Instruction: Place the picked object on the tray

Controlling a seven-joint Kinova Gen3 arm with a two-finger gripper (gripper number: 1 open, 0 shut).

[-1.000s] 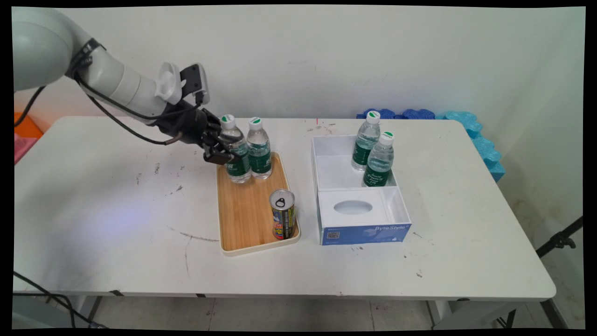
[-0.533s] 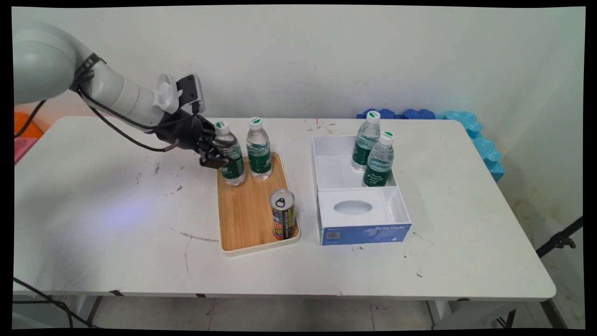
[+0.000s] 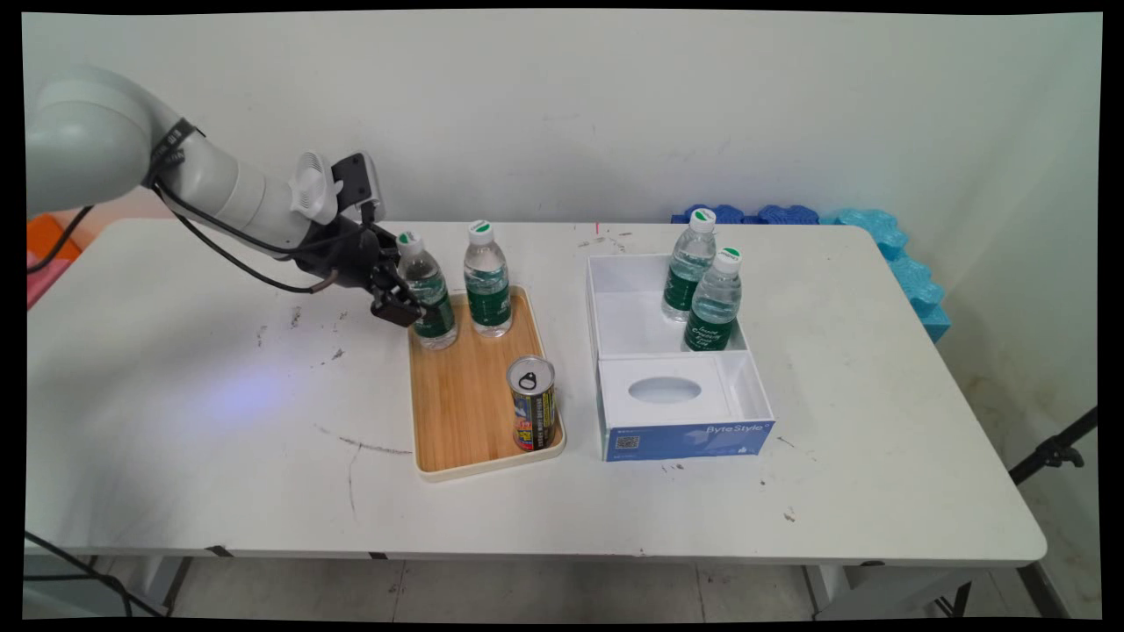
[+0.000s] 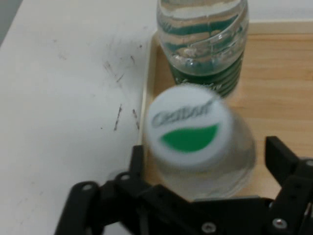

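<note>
In the main view, the black gripper (image 3: 406, 305) is at the far left corner of a wooden tray (image 3: 465, 412) on the white table (image 3: 219, 421). Its two fingers are open around a water bottle (image 3: 426, 294), at the green label. This bottle leans a little, with its cap tipped toward the arm. I cannot tell if its bottom is touching the tray. A second bottle (image 3: 486, 281) stands straight just beside it on the tray, a bit apart. A tin can (image 3: 532, 404) stands at the near right corner of the tray. To the right of the tray is a white box (image 3: 615, 290) with two more bottles (image 3: 702, 290) standing close together in its far part. A blue foam mat (image 3: 896, 254) lies at the far right of the table.

In the hand view, the gripper (image 4: 200, 191) has the first bottle between its fingers (image 4: 283, 161). The white cap with a green leaf (image 4: 188, 125) faces the camera. The second bottle (image 4: 203, 46) is behind it on the tray (image 4: 283, 83). The table (image 4: 63, 98) is on the left.
</note>
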